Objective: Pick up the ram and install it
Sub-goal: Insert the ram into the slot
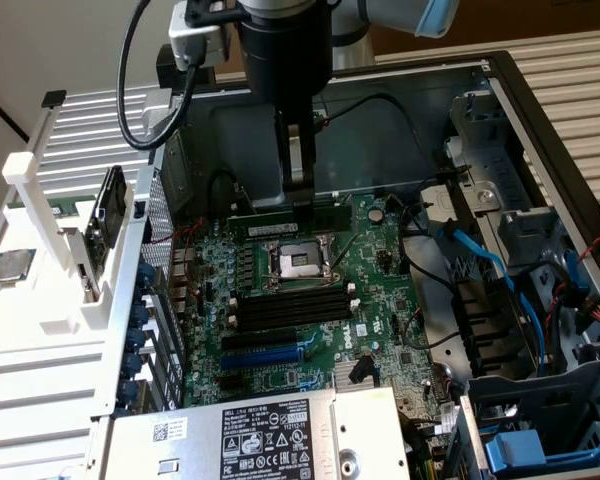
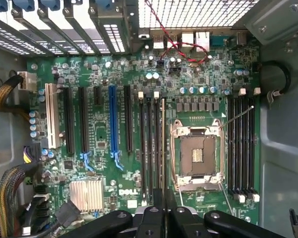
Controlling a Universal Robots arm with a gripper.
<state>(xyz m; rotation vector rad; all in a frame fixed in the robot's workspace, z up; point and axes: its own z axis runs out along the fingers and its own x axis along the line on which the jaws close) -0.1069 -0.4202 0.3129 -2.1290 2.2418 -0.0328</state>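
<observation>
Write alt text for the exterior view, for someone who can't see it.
The arm's fingers grip the ram, a thin green stick, holding it level right beside the CPU socket. Around it lies a green motherboard inside an open computer case.

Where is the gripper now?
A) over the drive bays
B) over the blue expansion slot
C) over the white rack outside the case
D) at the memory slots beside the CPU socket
D: the gripper, shut on the ram, sits over the memory slots next to the CPU socket.
</observation>
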